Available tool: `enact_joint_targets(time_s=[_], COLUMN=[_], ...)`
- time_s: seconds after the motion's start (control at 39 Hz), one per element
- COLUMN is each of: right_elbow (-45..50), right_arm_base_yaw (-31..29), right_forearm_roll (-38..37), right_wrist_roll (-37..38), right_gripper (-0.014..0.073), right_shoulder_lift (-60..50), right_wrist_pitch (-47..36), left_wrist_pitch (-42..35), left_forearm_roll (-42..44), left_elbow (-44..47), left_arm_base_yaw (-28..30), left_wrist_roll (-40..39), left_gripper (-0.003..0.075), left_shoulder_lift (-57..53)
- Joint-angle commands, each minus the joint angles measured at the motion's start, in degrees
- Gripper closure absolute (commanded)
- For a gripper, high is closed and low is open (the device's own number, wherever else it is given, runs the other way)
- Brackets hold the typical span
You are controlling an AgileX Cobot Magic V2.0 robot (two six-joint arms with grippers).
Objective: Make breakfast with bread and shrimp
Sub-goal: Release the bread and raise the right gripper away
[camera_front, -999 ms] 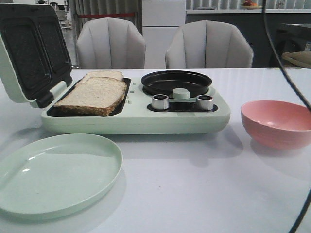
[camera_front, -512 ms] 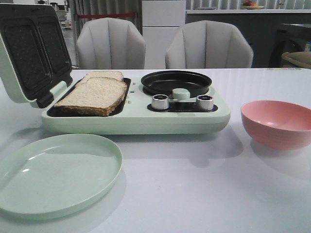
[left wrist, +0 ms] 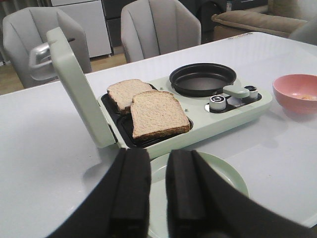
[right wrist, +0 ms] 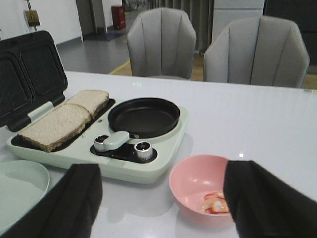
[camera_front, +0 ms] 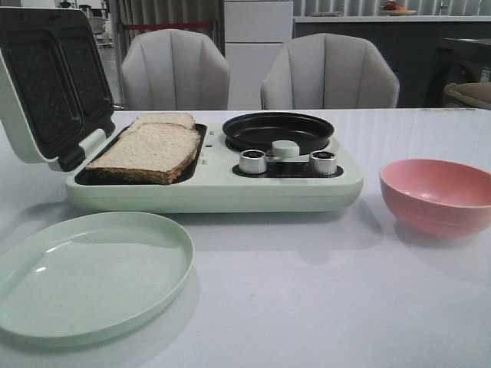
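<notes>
Two slices of bread (camera_front: 149, 149) lie side by side in the open sandwich maker's (camera_front: 215, 192) dark tray, the front slice overlapping the back one (camera_front: 165, 120). The shrimp (right wrist: 216, 202) lie in the pink bowl (camera_front: 437, 195), to the right of the appliance; from the front the bowl's wall hides them. My left gripper (left wrist: 158, 158) hangs over the green plate (left wrist: 218, 171), its fingers a narrow gap apart and nothing between them. My right gripper (right wrist: 163, 171) is wide open and empty, above the table near the bowl (right wrist: 198, 171). Neither gripper shows in the front view.
The appliance's lid (camera_front: 46, 77) stands open at the left. Its round black pan (camera_front: 278, 129) sits empty behind two silver knobs (camera_front: 253, 161). The pale green plate (camera_front: 92, 276) lies at the front left. Two grey chairs (camera_front: 175, 69) stand behind the table.
A dark cable that hung across the right side of the front view one second ago has gone out of view. Bread, bowl and plate have not moved.
</notes>
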Motion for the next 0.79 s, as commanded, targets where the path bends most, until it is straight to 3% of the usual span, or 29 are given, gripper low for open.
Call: enact_joint_targets(time_s=[0.0, 0.56, 0.77], right_elbow=[0.72, 4.54, 4.54], right_arm_base_yaw=[-0.34, -0.34, -0.34], right_forearm_roll=[0.13, 0.13, 0.13], right_wrist_roll=[-0.14, -0.14, -0.14], right_gripper=[-0.0010, -0.0010, -0.0010], right_shoulder_lift=[-3.75, -6.19, -6.19], right_wrist_pitch=[-4.72, -2.66, -3.99], left_wrist_pitch=[-4.54, -5.21, -10.29], left_forearm_roll=[-0.92, -0.92, -1.15], left_elbow=[-1.55, -1.55, -1.92], left_arm_base_yaw=[-0.06, -0.06, -0.06], left_wrist_roll=[-0.11, -0.11, -0.11], left_gripper=[0.0515, 0.0515, 0.0479], left_shoulder_lift=[0.77, 0.89, 1.12])
